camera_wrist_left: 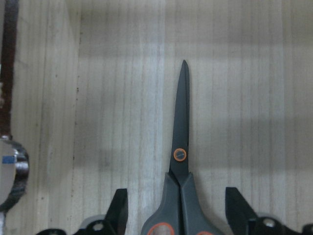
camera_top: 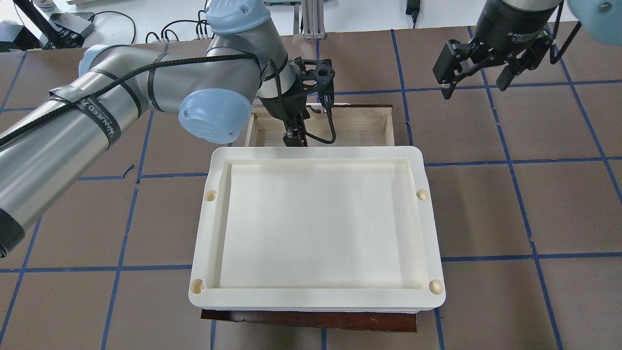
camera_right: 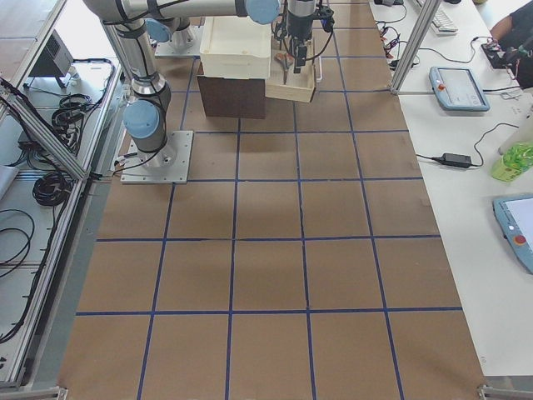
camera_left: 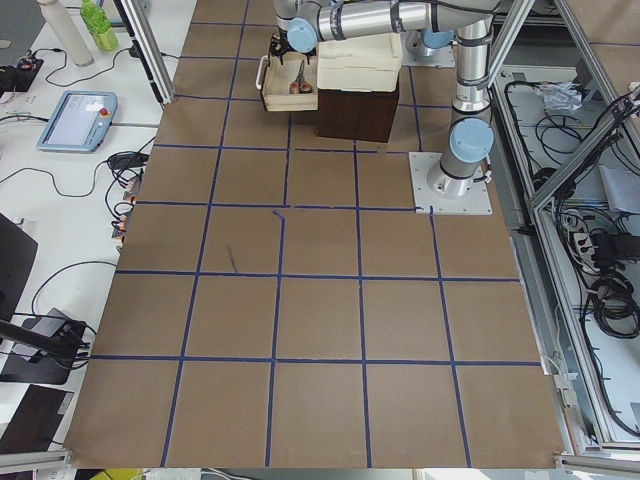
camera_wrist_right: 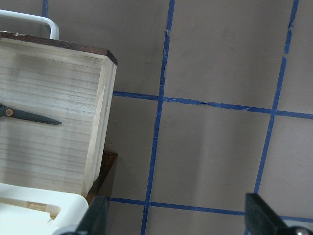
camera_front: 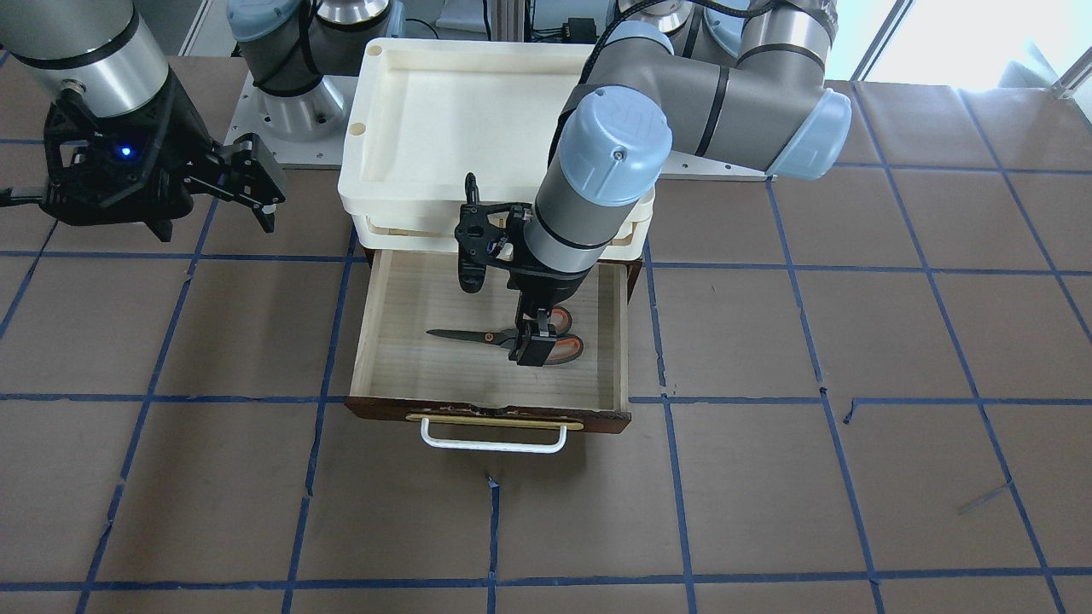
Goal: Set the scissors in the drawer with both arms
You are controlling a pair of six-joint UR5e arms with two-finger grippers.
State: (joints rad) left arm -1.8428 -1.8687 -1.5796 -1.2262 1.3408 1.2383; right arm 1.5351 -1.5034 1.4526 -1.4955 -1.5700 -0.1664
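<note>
You have cream trays overhanging the drawer; left gripper straddles the scissors, unclamped; right gripper gapes, well aside.

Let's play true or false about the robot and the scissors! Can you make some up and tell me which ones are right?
1. The scissors lie inside the open drawer. True.
2. The left end effector is squeezed shut on the scissors. False: its fingers stand apart, one on each side of the handles.
3. The right end effector is inside the drawer too. False: it hovers over the table beside the drawer, open and holding nothing.
4. A cream tray sits above the drawer. True.
5. The drawer's handle is white. True.
</note>
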